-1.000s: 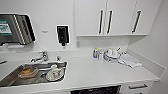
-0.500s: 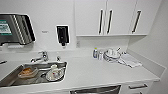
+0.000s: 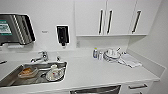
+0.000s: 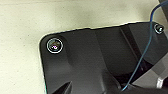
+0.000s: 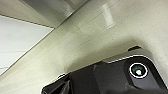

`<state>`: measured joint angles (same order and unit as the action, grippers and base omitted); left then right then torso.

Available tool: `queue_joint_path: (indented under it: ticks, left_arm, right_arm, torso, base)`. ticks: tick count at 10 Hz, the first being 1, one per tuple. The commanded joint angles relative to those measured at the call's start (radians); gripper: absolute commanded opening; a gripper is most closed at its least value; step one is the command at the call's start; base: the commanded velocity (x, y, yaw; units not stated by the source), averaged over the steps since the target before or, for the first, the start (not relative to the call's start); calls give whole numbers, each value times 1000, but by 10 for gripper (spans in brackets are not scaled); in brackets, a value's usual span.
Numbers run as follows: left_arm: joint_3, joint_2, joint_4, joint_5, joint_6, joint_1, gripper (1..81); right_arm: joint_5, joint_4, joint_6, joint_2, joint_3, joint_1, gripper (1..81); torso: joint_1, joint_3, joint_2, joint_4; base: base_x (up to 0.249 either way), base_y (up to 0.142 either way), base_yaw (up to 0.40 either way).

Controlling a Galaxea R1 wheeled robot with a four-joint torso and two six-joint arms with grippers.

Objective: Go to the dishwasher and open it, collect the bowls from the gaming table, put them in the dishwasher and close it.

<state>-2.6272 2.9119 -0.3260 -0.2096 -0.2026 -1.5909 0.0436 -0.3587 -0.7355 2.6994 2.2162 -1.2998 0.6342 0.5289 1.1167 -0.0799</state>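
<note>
Robot faces white surface (image 3: 100,72); dishwasher (image 3: 96,90) at 6 o'clock, door closed. Sink (image 3: 15,80) at 8 o'clock. Step: dishwasher just closed. Next needs no reach to door top. Fingers: cannot tell.

You face a white counter (image 3: 95,72) under white wall cabinets (image 3: 117,17) with black handles, a steel-grey sink (image 3: 15,77) holding an orange-brown bowl (image 3: 27,72) and a pale plate (image 3: 55,74), the dishwasher (image 3: 96,90) showing a silvery top edge, and a black dispenser (image 3: 62,34) on the white wall.
</note>
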Motion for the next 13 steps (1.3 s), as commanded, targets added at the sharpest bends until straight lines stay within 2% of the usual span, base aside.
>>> queue_joint_path:
  ticks: [1,3,4,6,7,13]
  left_arm:
    - [-1,-8,-8,39,6,39,811]
    - [-4,-2,-7,44,6,45,811]
    - [-11,-2,-5,44,6,47,811]
    - [-43,10,4,44,2,59,811]
    - [-53,17,4,44,0,62,811]
    - [-62,24,4,45,-3,70,811]
  right_arm:
    - [-31,-133,25,81,181,6,811]
    - [-175,-158,27,134,331,-48,811]
    - [-202,-158,27,157,384,-72,811]
    - [-304,-158,27,211,503,-117,811]
    - [-324,-157,27,228,538,-131,811]
    - [-307,-160,31,266,556,-161,811]
  torso:
    - [0,0,0,0]
    - [0,0,0,0]
    - [0,0,0,0]
    - [0,-1,0,0]
    - [0,-1,0,0]
    - [0,-1,0,0]
  base:
    - [0,0,0]
    - [0,0,0]
    - [0,0,0]
    - [0,0,0]
    - [0,0,0]
    - [0,0,0]
